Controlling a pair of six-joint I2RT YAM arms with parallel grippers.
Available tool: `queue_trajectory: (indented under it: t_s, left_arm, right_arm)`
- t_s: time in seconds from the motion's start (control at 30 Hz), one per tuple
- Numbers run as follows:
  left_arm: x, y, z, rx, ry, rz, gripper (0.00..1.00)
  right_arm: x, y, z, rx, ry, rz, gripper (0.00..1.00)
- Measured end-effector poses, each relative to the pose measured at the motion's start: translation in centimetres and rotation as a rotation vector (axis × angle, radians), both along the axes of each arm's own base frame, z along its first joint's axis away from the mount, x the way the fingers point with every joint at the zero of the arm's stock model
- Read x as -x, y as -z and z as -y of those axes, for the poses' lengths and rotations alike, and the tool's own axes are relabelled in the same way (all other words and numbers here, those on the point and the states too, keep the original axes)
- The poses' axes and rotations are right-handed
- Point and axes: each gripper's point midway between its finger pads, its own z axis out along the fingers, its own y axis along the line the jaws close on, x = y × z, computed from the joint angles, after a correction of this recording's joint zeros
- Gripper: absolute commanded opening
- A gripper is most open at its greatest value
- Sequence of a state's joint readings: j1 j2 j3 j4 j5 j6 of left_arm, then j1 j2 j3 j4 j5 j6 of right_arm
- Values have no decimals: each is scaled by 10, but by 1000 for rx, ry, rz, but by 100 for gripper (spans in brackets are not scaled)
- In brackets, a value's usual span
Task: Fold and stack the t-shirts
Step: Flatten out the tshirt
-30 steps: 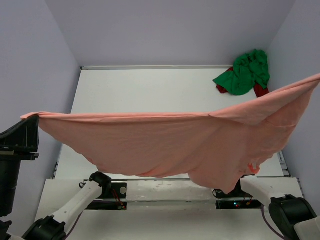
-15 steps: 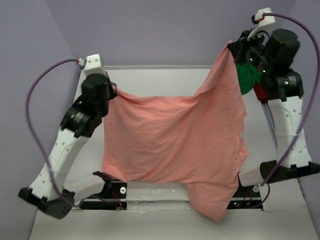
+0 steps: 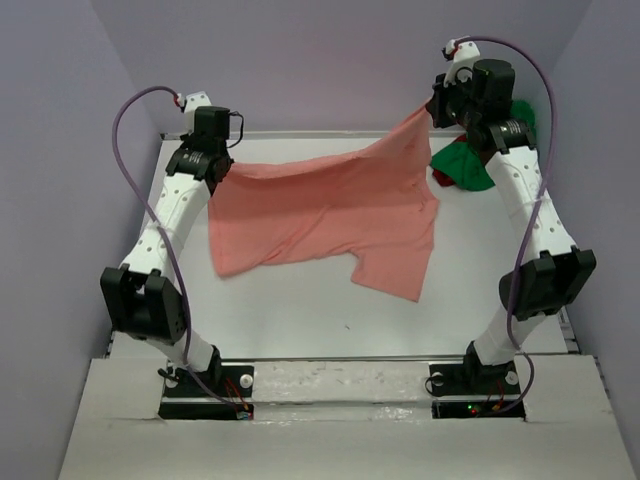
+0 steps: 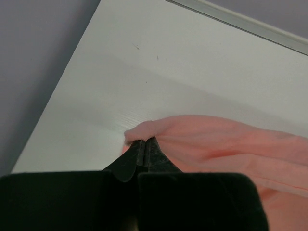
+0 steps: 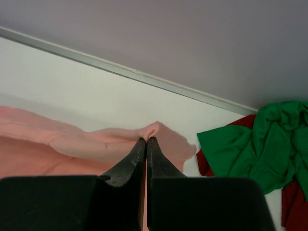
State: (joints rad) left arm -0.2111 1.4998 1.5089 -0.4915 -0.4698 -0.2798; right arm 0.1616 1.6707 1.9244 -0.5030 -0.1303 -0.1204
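Now I've got the salmon pink t-shirt (image 3: 330,210) by two edges: my left gripper (image 4: 145,142) pinches a bunched bit at far left, and my right gripper (image 5: 147,140) is clamped on another at far right, held higher. It hangs stretched btwn them over the table (image 3: 300,300). The green t-shirt (image 5: 260,144) lies crumpled in the far-right corner w/ a red cloth (image 5: 290,207) under it.

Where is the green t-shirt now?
In the top view the green t-shirt lies crumpled in the table's far right corner, touching a dark red cloth, just right of the right end effector, which grips the pink t-shirt.
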Motion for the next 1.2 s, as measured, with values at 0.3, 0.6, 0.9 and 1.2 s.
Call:
queue_trajectory:
  t_s: [0.3,0.6,0.9,1.2]
  left_arm:
    - [-53,57,8,-1,-36,-104,0]
    - [-93,87,8,-15,-64,-132,0]
    - [-138,78,-25,12,-145,-75,0]
    - [-164,83,-47,31,-183,-63,0]
  right_arm:
    - [-58,107,-8,48,-12,-188,0]
    - [-99,120,-9,30,-40,-180,0]
    - [-144,146,4,10,-27,-176,0]
    - [-168,174,23,-13,-1,-197,0]
